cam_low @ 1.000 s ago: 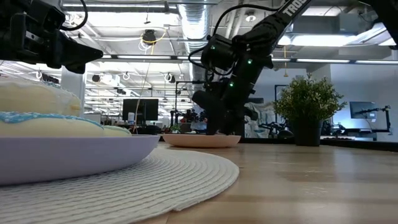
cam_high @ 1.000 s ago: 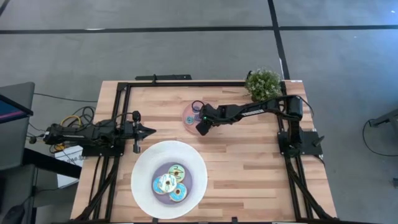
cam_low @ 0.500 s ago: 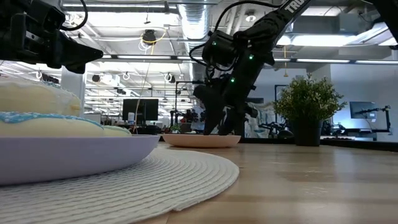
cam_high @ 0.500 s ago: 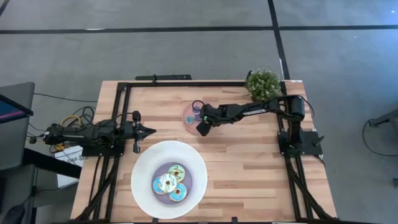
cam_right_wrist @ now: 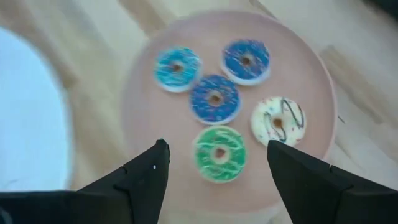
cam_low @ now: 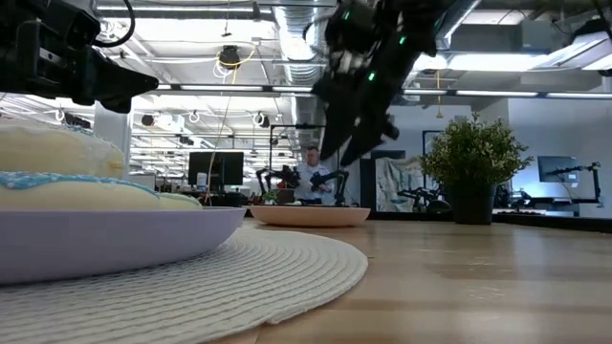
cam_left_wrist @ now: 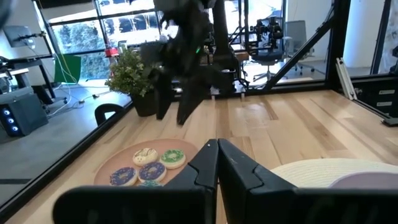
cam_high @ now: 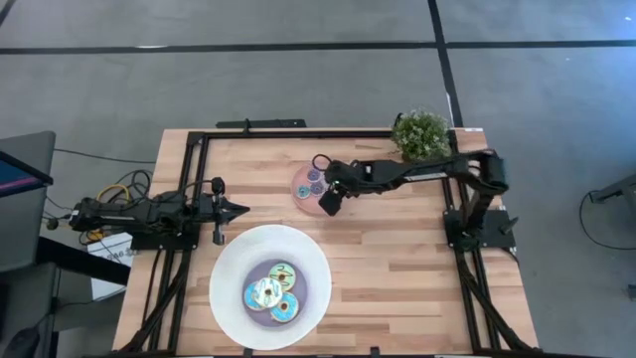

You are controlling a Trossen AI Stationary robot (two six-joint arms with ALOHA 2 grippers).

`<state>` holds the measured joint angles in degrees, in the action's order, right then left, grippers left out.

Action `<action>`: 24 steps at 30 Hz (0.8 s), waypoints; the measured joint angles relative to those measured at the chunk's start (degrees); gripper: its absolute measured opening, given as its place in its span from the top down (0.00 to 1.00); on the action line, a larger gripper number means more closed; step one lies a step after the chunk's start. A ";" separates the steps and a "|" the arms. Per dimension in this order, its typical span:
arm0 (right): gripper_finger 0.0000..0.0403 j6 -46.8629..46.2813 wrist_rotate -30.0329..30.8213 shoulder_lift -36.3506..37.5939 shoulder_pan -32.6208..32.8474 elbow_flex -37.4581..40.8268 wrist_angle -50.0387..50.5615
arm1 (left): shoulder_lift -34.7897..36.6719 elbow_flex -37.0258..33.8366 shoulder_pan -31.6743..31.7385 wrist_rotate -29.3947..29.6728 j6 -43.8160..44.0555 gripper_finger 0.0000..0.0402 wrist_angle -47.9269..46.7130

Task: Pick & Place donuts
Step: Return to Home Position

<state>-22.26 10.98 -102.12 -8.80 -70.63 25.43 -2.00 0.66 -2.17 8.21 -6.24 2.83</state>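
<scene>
Five coin-sized donuts lie flat on the pink plate [cam_right_wrist: 311,93]: light blue [cam_right_wrist: 177,67], dark blue [cam_right_wrist: 247,60], purple [cam_right_wrist: 215,98], cream [cam_right_wrist: 278,121] and green [cam_right_wrist: 219,152]. My right gripper [cam_right_wrist: 217,147] hovers open above them, over the plate's [cam_high: 304,185] right edge [cam_high: 328,199], and is lifted well clear in the low view [cam_low: 344,134]. Four larger donuts, one green [cam_high: 282,272], one white sprinkled [cam_high: 262,292] and two blue [cam_high: 285,308], rest on a light purple plate on the big white placemat [cam_high: 224,268]. My left gripper [cam_high: 241,209] waits shut at the table's left side [cam_left_wrist: 216,149].
A potted plant [cam_high: 420,134] stands at the far right corner, close behind the right arm. Black frame rails [cam_high: 258,132] run along the table's far, left and right edges. Bare wood lies between the two plates and right of the white placemat. A person shows in the room beyond [cam_low: 310,172].
My right gripper has risen from just above the pink plate to well above it, shifting slightly toward the table's right. The small donuts stay on the pink plate. The left arm has kept still.
</scene>
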 joint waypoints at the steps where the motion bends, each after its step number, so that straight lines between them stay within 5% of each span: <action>1: 0.35 0.48 -0.05 1.46 0.66 0.28 0.18 | 0.01 0.01 0.01 0.00 0.00 1.00 -0.02; 7: 0.35 3.20 2.68 10.60 5.89 3.97 3.10 | 0.01 0.00 0.02 -0.15 0.00 1.00 -0.08; 13: 0.36 0.26 4.53 20.95 13.41 16.14 -0.34 | 0.02 0.01 0.02 -0.24 0.00 1.00 -0.13; 24: 0.38 -7.77 14.56 36.60 29.53 45.09 -32.76 | 0.02 0.01 0.00 -0.24 0.00 1.00 -0.15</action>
<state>-30.02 25.53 -65.52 20.74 -25.54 -7.33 -1.98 0.67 -2.17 7.97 -6.24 2.68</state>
